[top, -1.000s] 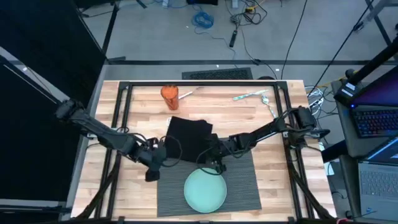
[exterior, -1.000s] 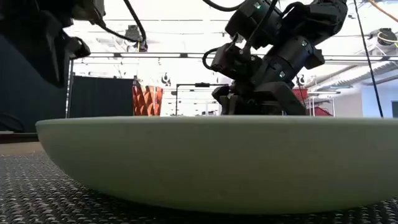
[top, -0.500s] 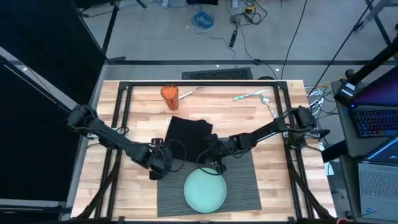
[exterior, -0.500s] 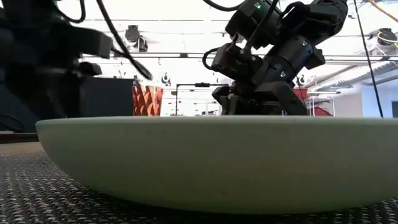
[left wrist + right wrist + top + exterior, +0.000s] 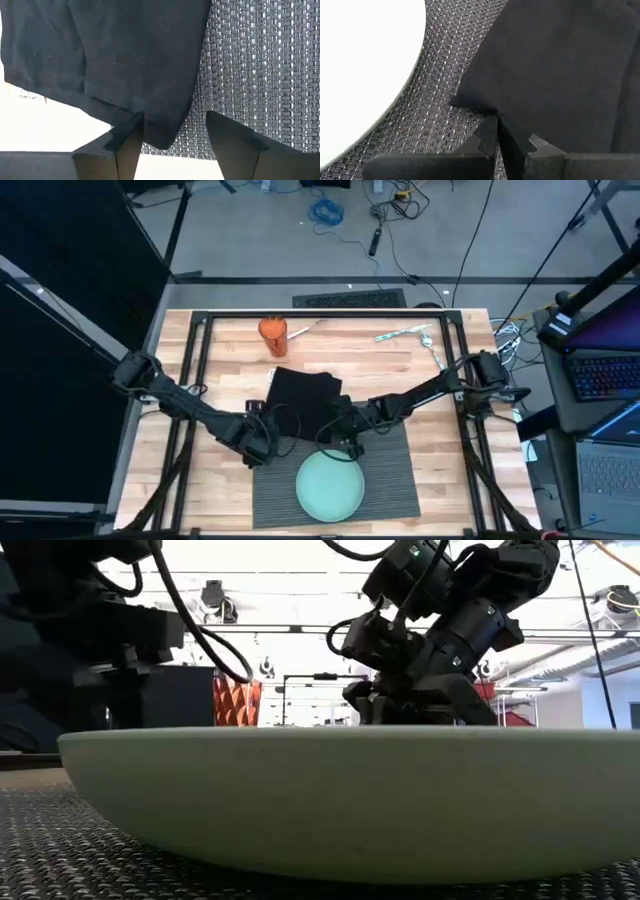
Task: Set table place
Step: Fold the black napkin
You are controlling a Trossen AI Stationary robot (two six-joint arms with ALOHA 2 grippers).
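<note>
Dark grey ribbed rectangular placemat (image 5: 390, 470) is seen lower centre of the high view, on the light butcher-block wooden table (image 5: 215, 360), long axis running left-right in frame. Pale teal round plate (image 5: 331, 486) is sat on its lower middle. Black folded cloth napkin (image 5: 305, 405) lies just above the plate, lower part overlapping the mat's upper edge, upper part on bare wood.

Right gripper (image 5: 338, 442) is placed at the napkin's lower-right corner, just above the plate rim. In right wrist view its fingers (image 5: 492, 137) are seen closed down to a thin slit on the napkin's corner (image 5: 470, 102): judged pinched on cloth, though how much fabric is caught can't be told.

Left gripper (image 5: 262, 448) is placed at the napkin's lower-left corner, near the mat's upper-left edge. In left wrist view its fingers (image 5: 127, 142) are spread wide, with the napkin's hem corner (image 5: 157, 140) between them and nearer one finger; nothing gripped yet.

Key relation: cloth lies between the two grippers, one corner each, so a 2-arm lift/drag looks set up; left closure judged to be the outstanding step. Napkin's free edge sits right at the left fingertip, so the margin for a miss is small.

Room: plate rim is close below the right gripper, so clearance is tight on that side. Open wood is available left of the mat. Orange cup (image 5: 272, 332) and cutlery (image 5: 405, 334) are parked well apart along the upper edge of the table.
</note>
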